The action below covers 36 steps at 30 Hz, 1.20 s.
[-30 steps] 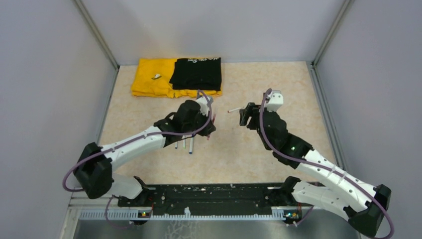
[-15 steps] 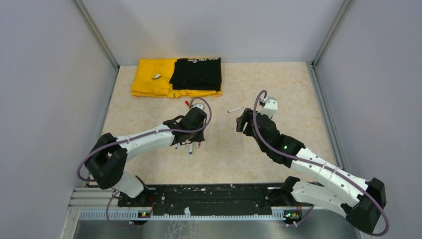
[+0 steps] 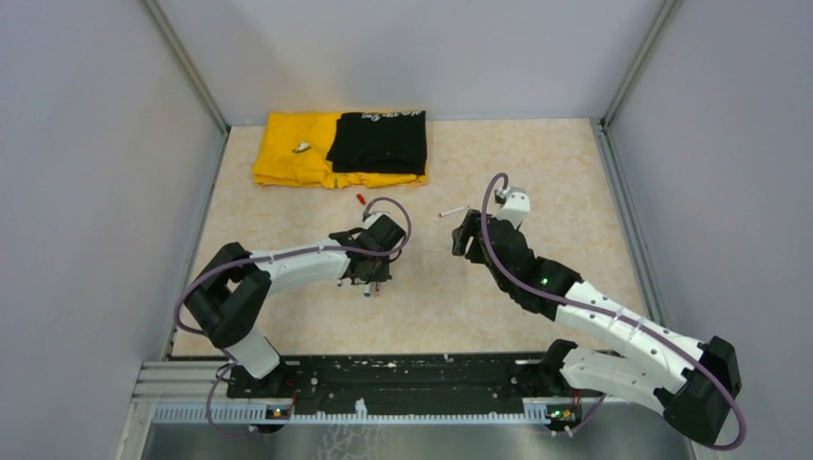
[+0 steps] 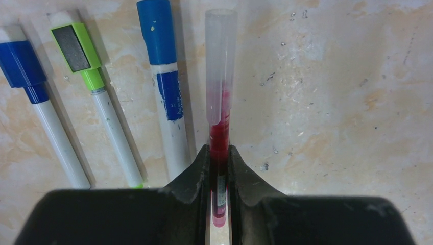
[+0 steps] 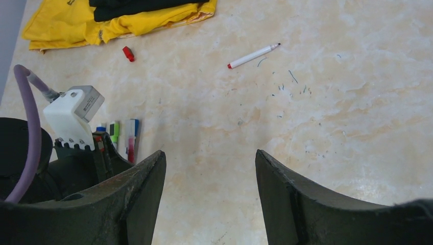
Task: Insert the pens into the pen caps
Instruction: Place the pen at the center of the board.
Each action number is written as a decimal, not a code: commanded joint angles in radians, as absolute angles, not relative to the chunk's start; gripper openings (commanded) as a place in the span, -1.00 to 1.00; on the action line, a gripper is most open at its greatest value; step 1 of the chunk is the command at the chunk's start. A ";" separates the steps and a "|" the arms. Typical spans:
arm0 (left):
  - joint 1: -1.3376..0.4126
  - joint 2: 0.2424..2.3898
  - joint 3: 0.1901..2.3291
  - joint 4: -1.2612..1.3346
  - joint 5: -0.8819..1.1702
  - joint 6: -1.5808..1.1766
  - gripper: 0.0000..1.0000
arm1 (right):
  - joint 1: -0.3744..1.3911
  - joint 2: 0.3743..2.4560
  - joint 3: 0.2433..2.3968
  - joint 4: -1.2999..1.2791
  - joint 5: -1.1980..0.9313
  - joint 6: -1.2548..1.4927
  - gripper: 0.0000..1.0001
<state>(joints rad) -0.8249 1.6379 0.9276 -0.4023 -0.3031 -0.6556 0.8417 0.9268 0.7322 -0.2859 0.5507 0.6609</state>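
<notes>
Beside the row of three capped pens on the counter, a red pen w/ a clear cap is pinched between the left fingers. It is prob. being laid down: it should be kept parallel to the row, lowered till flat, then released w/o nudging the neighbours. Nothing is held by the right fingers, which are spread. A loose white pen and a red cap lie well apart farther out, likely next.
</notes>
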 commanded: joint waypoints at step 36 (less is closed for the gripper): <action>-0.693 1.623 1.265 -0.445 -0.340 -0.423 -0.22 | 0.845 0.943 0.746 -0.307 0.507 0.667 0.28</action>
